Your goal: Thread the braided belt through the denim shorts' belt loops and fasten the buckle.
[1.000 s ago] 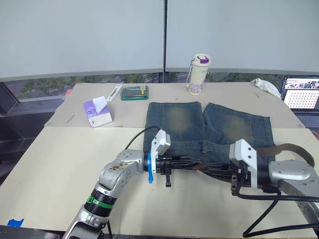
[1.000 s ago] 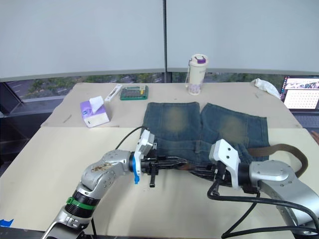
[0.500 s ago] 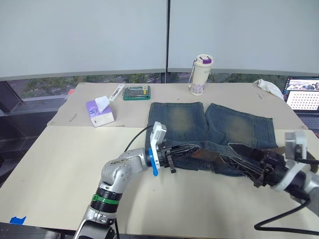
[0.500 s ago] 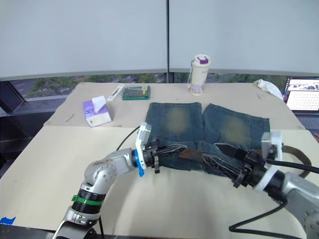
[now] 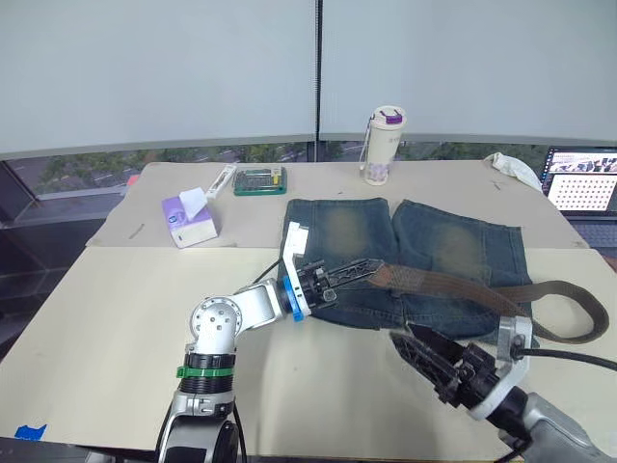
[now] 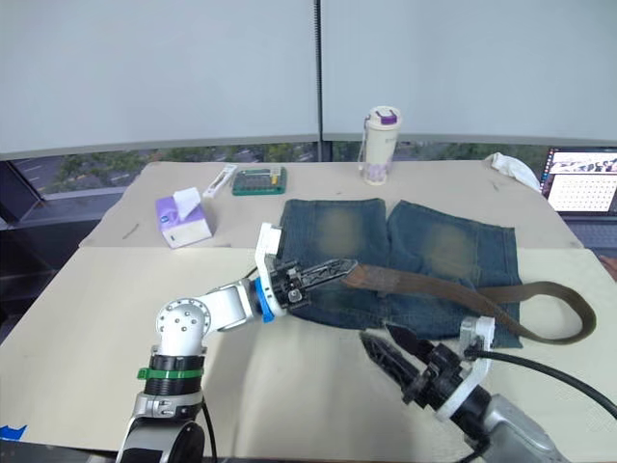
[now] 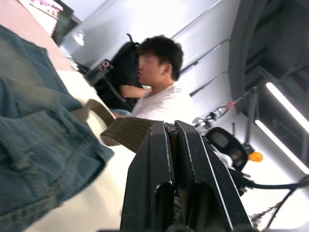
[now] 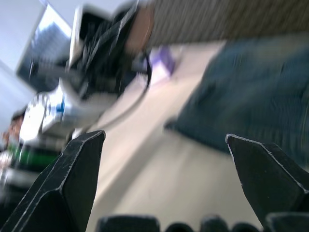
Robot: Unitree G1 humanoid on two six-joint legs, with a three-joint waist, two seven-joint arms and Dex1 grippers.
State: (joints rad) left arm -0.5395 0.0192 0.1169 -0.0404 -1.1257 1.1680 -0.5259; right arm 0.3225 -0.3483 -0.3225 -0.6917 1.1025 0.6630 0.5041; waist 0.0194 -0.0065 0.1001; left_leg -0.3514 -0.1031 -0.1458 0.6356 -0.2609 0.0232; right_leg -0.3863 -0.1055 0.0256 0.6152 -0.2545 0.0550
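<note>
Silver-grey metal arms with rounded joints; green ring and blue collar on the left. White camera blocks at both wrists. Black tapered fingers on left end effector (image 5: 349, 269) and right end effector (image 5: 413, 348). Black cables trailing.

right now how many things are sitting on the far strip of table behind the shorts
5 visible: a purple tissue box at far left, a white tube and green case mid-left, a lidded cup just behind the denim shorts, and a white cloth at far right.
</note>
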